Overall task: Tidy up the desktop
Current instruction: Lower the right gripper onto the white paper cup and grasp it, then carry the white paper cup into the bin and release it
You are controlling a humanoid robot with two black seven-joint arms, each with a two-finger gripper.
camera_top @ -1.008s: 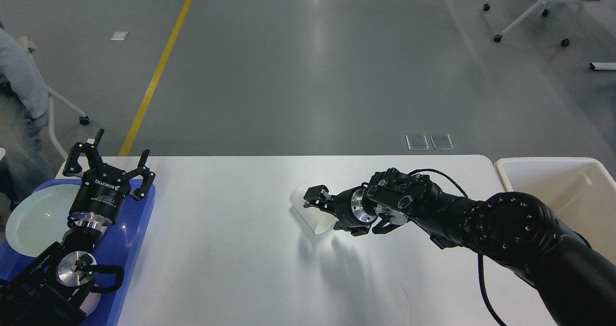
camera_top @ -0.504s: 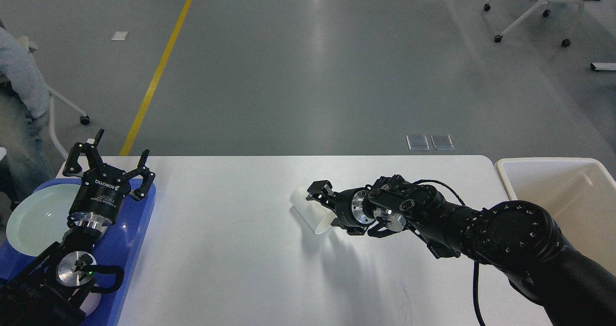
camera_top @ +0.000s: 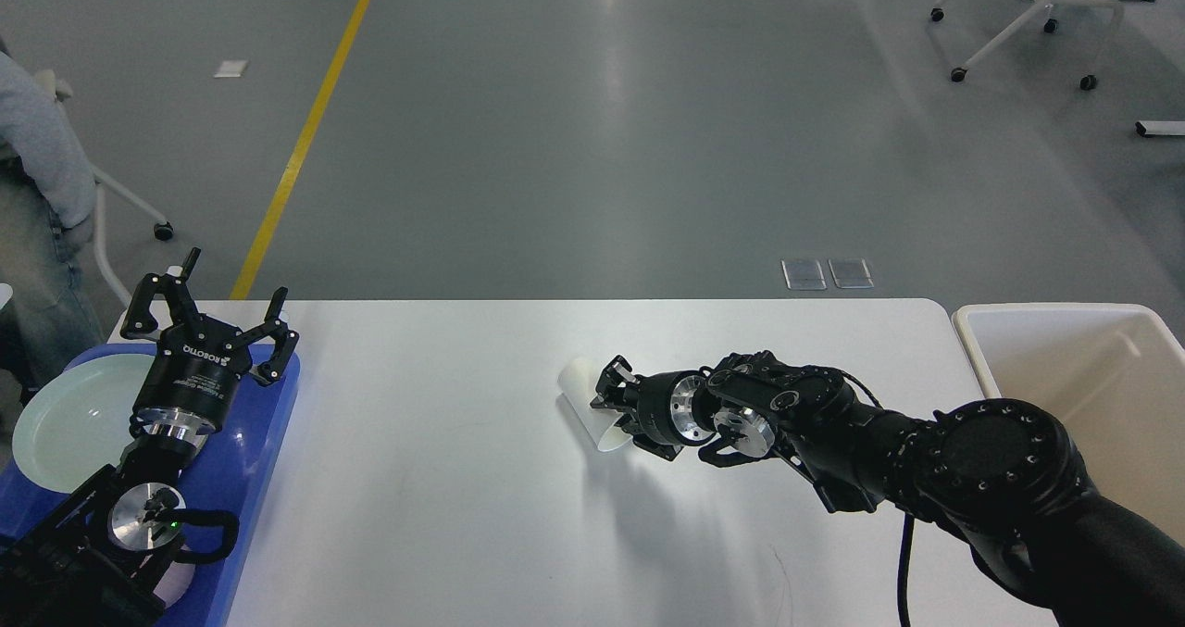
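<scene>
The white desktop (camera_top: 444,479) fills the lower part of the head view. A white paper cup (camera_top: 585,403) lies on its side near its middle, mouth toward me. My right gripper (camera_top: 618,411) reaches in from the right and sits at the cup's mouth end, one finger (camera_top: 611,374) above the cup and the other low beside the rim. The dark fingers do not show whether they press the cup. My left gripper (camera_top: 218,307) is open and empty, pointing up over the far end of the blue tray (camera_top: 268,442) at the left.
A pale green plate (camera_top: 60,423) lies on the blue tray under my left arm. A cream rectangular bin (camera_top: 1102,377) stands off the desktop's right end. A person (camera_top: 32,192) and a wheeled chair are at the far left.
My right gripper has moved lower and a little left onto the cup's mouth end. The cup has turned slightly, its mouth swinging left. My left arm has not moved.
</scene>
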